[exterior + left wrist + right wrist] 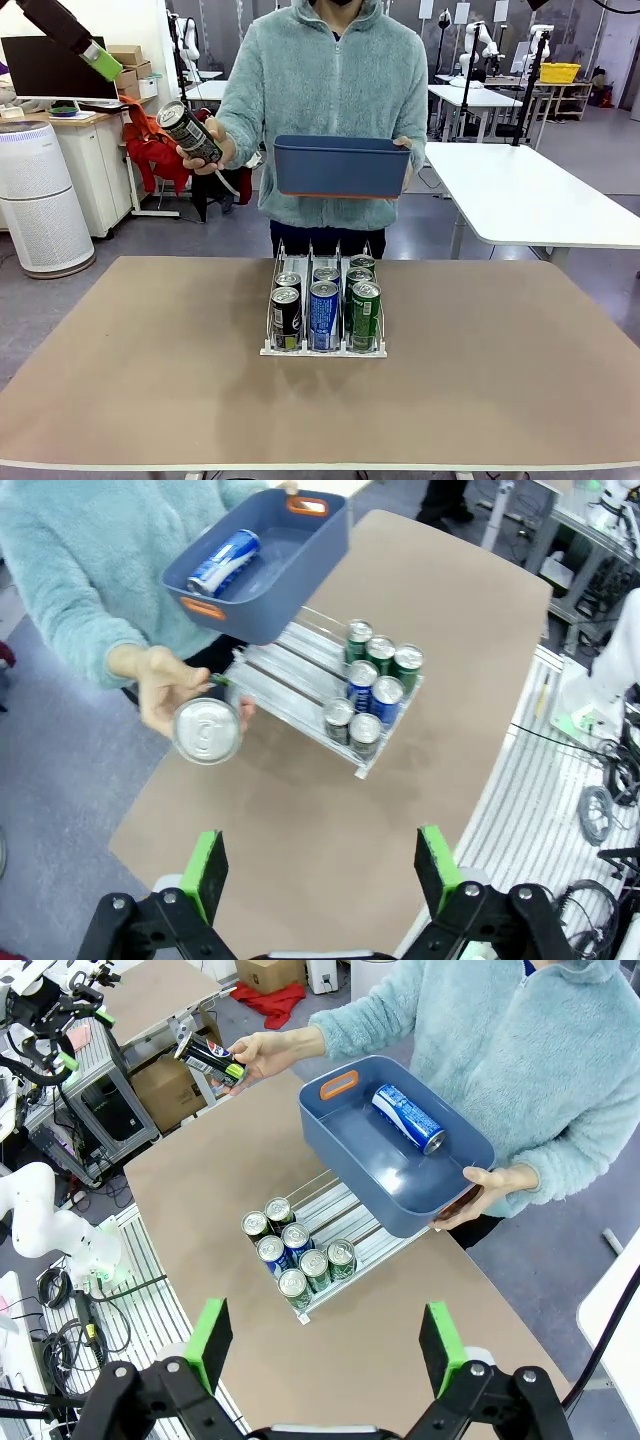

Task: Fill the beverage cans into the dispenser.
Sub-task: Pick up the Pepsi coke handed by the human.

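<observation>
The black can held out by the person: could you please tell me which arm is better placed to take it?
Probably left. The black can is held out on the robot's left side, its top facing the open left gripper; the right gripper is farther from it.

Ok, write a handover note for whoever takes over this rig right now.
Left claw: open, empty, held high, looking at the black aluminium can that the person's hand holds out.
Right claw: open, empty, above the brown table.
Done: clear-plastic three-lane dispenser on the table holds seven cans: two black, two blue, three green.
Left: the offered black can, plus one blue-and-white can lying in the dark blue plastic bin in the person's other hand.
</observation>
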Controlling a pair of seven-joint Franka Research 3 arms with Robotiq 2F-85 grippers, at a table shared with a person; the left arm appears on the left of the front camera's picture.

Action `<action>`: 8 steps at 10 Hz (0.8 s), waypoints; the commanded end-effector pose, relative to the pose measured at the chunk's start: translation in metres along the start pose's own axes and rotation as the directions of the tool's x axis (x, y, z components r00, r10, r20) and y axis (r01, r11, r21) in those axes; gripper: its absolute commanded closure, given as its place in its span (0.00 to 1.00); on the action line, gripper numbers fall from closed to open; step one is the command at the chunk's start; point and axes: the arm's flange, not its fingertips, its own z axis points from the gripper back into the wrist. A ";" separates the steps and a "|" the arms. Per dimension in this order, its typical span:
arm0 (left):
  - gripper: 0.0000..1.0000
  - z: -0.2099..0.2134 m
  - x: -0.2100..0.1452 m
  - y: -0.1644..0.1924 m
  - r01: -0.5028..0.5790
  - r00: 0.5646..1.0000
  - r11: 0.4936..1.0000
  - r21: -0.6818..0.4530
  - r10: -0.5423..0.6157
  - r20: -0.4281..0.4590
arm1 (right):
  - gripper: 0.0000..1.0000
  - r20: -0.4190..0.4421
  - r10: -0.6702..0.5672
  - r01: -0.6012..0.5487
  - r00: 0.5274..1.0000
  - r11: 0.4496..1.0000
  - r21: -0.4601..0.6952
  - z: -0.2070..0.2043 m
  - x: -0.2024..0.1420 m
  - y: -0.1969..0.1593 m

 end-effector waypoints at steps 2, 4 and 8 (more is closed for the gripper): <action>0.00 -0.025 0.000 0.011 -0.013 1.000 0.986 0.165 0.017 -0.020 | 0.00 -0.006 0.000 0.000 1.000 1.000 0.006 0.001 0.000 0.000; 0.00 -0.040 0.006 0.022 -0.019 1.000 0.971 0.237 0.024 -0.015 | 0.00 -0.006 0.000 0.000 1.000 1.000 0.006 0.001 0.000 0.000; 0.00 -0.082 0.017 0.037 -0.133 0.990 0.971 0.199 0.121 0.074 | 0.00 -0.006 0.000 0.000 1.000 1.000 0.006 0.001 0.000 0.000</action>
